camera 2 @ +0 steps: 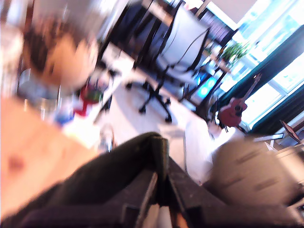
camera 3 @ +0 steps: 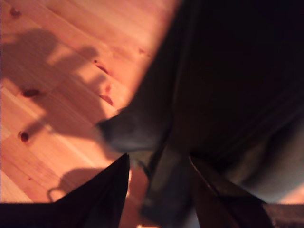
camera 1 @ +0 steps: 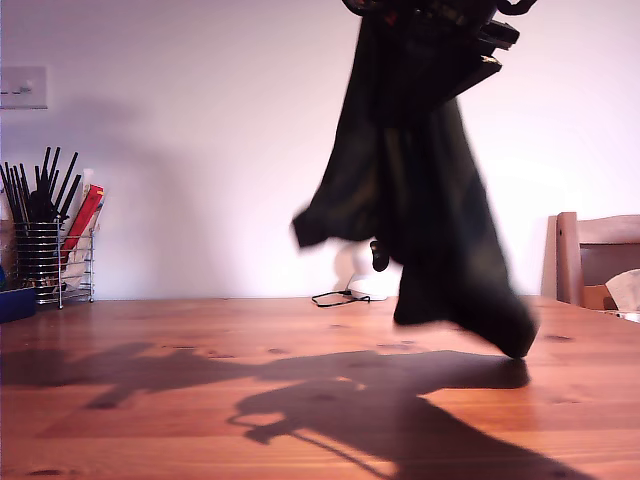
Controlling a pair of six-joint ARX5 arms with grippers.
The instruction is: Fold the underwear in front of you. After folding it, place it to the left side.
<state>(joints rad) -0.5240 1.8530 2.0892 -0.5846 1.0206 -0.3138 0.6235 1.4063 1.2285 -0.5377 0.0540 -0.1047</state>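
The underwear (camera 1: 420,200), a dark olive-black cloth, hangs in the air from the top of the exterior view. Its lowest corner touches the wooden table (camera 1: 150,400) towards that view's right. Black arm parts (camera 1: 485,40) hold it at the top edge, and I cannot tell which arm is which there. In the blurred first wrist view, my first gripper (camera 2: 160,183) is shut on a fold of the underwear (camera 2: 95,185). My second gripper (camera 3: 159,175) looks down at the table (camera 3: 57,95). Its fingers are open, and the underwear (camera 3: 228,71) hangs beyond them.
A wire basket of black sticks (camera 1: 45,250) and a blue object (camera 1: 15,300) stand at the exterior view's left. A white round camera with a cable (camera 1: 350,270) sits behind the cloth. A wooden chair (camera 1: 600,260) is at that view's right. A blurred person (camera 2: 52,52) shows nearby.
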